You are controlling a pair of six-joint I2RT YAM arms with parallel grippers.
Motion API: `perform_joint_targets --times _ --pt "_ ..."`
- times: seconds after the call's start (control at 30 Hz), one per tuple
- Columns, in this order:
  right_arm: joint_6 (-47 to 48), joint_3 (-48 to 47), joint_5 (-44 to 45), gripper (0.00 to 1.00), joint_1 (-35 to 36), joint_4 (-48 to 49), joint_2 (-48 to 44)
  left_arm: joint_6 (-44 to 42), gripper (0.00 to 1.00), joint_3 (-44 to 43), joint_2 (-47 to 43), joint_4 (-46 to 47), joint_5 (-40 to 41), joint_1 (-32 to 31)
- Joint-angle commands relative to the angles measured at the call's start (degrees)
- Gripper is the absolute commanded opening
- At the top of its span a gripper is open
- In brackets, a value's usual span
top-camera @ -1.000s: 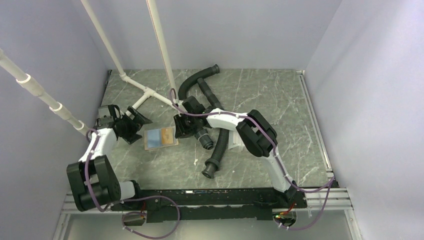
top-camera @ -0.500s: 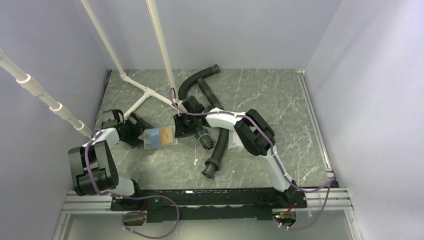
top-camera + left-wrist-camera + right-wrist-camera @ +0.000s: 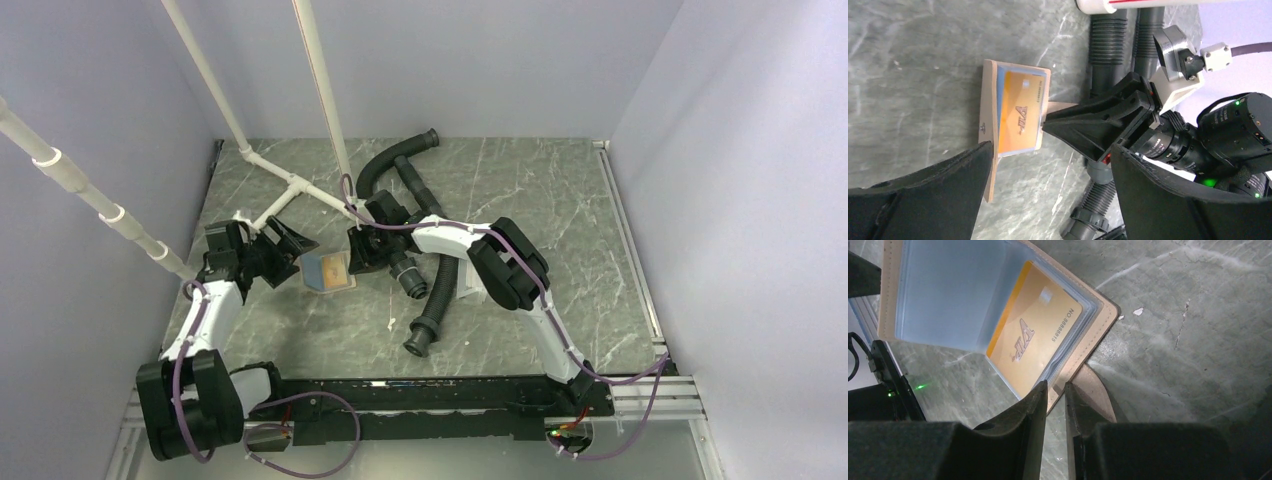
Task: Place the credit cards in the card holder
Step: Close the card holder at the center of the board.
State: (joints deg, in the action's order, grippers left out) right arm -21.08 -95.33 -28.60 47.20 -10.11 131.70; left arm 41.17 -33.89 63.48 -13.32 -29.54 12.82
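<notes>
Our right gripper (image 3: 1055,387) has its jaws drawn almost together on the near edge of the card holder (image 3: 963,295), pinching the tan border and the lip of the clear sleeve (image 3: 948,270) right where the snap tab (image 3: 1095,390) juts out beside one finger. Our left gripper (image 3: 1050,150) stands wide open and holds nothing; one of its fingers overlaps the holder's opposite corner in the left wrist view, though we cannot tell whether it touches. The holder lies on the table (image 3: 1173,340) between the two grippers, and its cover on the left arm's side appears to stand up on edge, so we judge it half folded. An orange-yellow card (image 3: 1033,332) sits inside the sleeve, one corner close to the pinching fingers; we see no other cards in these views. The grip is thin and near a corner, so a push from the left finger could twist the holder out of it or skid it across the smooth stone toward the black hoses (image 3: 1108,45). If the cover is pressed shut while the holder is tilted, the card may slide out of the slick sleeve. A clamp on the sleeve's lip could also crease it.
</notes>
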Motion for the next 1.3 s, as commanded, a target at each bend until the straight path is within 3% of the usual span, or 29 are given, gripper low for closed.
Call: perform_joint_targets --times 0.0,0.13,0.33,0.53,0.7,0.87,1.0,1.17,1.27 --pt "-0.3 -0.7 0.6 0.23 0.4 0.0 1.2 4.6 0.93 -1.0 2.1 4.5 -5.2 -2.3" --pt "-1.6 0.3 2.8 0.28 0.4 -1.7 -2.8 7.0 0.93 -1.0 6.1 10.1 -4.7 -6.6" --pt "-4.1 8.4 8.5 0.43 -1.1 -2.5 -14.9 9.3 0.94 -1.6 11.1 16.4 -3.8 -11.8" --pt "-7.0 17.6 11.4 0.52 -5.7 1.1 -25.0 8.9 0.96 -2.8 17.4 17.5 -7.1 -12.0" --pt "-9.0 15.7 11.9 0.52 -6.0 3.5 -23.4 8.9 0.88 -4.2 21.4 13.7 -7.2 -10.2" --pt "-10.7 11.0 12.3 0.41 -4.6 3.9 -18.4 8.4 0.66 -4.0 24.0 9.9 -6.6 -9.1" --pt "-10.5 8.0 14.4 0.31 -2.7 4.3 -15.2 8.2 0.41 -3.3 24.4 8.7 -6.3 -7.8" --pt "-8.1 1.6 17.7 0.34 -1.2 -0.8 -10.6 6.3 0.09 -6.1 25.6 1.8 -5.0 -5.4" --pt "-7.9 -0.7 18.5 0.33 -0.9 -2.5 -8.8 5.5 0.02 -6.8 26.0 -0.3 -4.5 -4.8"
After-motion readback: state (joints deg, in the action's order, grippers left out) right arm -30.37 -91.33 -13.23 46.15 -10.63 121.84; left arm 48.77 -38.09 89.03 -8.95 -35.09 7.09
